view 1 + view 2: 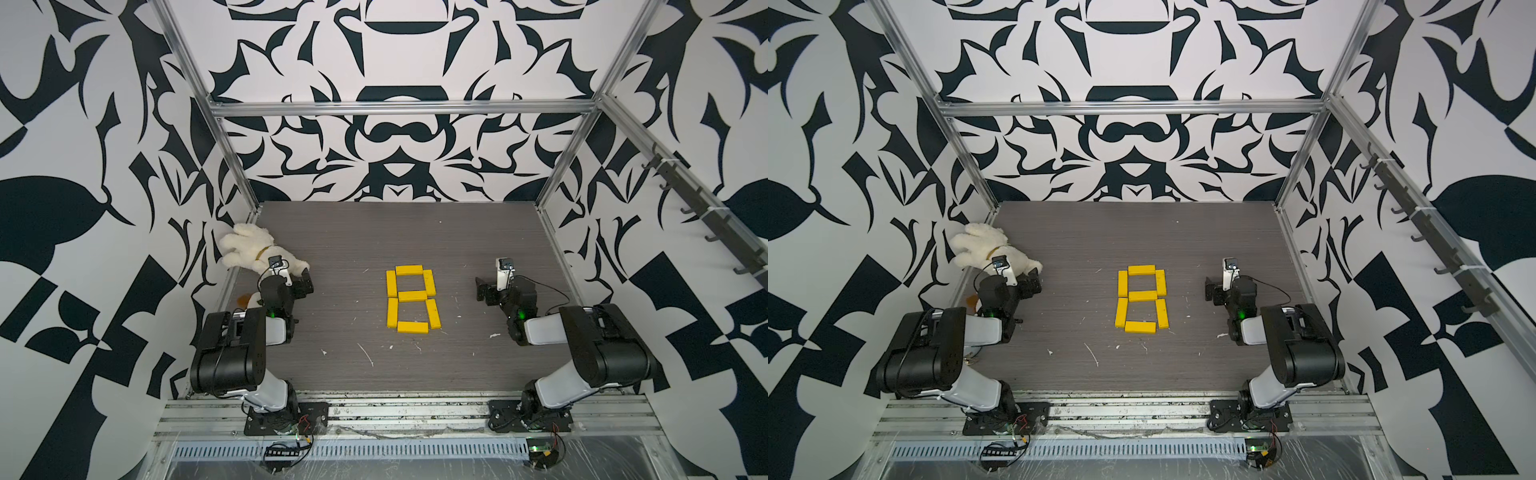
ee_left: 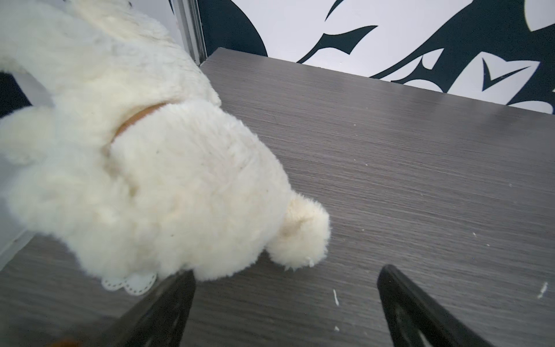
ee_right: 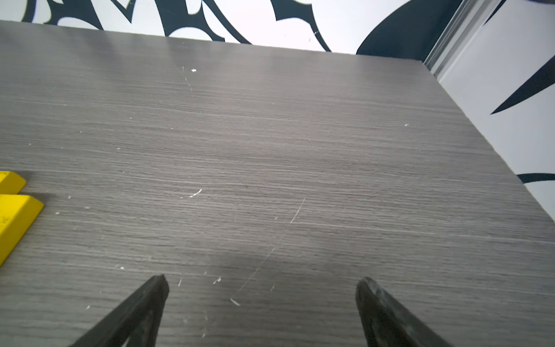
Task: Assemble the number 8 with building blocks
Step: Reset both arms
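- Both top views: 8 (image 1: 412,296) complete mid-surface (image 1: 332,232); left claw (image 1: 306,283), right claw (image 1: 482,286) flanking, well apart.
- Left wrist: left claw (image 2: 288,270) open, empty, beside plush (image 2: 150,180).
- Right wrist: right claw (image 3: 262,280) open, empty, bars (image 3: 18,222) near; likely done, so withdraw without nudging.

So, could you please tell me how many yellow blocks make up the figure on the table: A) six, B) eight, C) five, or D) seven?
D: in both top views, three crosswise and four upright yellow blocks form the figure 8 on the table.
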`<state>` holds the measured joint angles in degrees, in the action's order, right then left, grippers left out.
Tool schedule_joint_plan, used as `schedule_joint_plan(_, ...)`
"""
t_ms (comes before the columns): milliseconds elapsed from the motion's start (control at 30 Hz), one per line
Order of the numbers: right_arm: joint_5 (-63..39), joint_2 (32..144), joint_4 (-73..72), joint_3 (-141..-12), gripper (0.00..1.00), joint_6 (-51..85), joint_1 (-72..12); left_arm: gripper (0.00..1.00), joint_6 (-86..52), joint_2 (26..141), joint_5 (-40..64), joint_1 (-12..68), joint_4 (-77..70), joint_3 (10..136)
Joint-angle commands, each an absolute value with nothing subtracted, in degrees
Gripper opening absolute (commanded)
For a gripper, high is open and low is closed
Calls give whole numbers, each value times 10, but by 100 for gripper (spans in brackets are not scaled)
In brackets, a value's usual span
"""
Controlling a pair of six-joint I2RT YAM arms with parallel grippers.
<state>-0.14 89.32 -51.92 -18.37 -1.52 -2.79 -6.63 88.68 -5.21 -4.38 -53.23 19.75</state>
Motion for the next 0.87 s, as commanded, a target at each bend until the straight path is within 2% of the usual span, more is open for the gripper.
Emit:
schedule_joint_plan(0, 18, 885, -508, -206, 100, 0, -28, 99, -74, 888, -89, -40, -510, 217)
schedule_joint_plan(833, 19, 884, -509, -204, 100, 0, -28, 99, -65, 885, -86, -36, -503, 220)
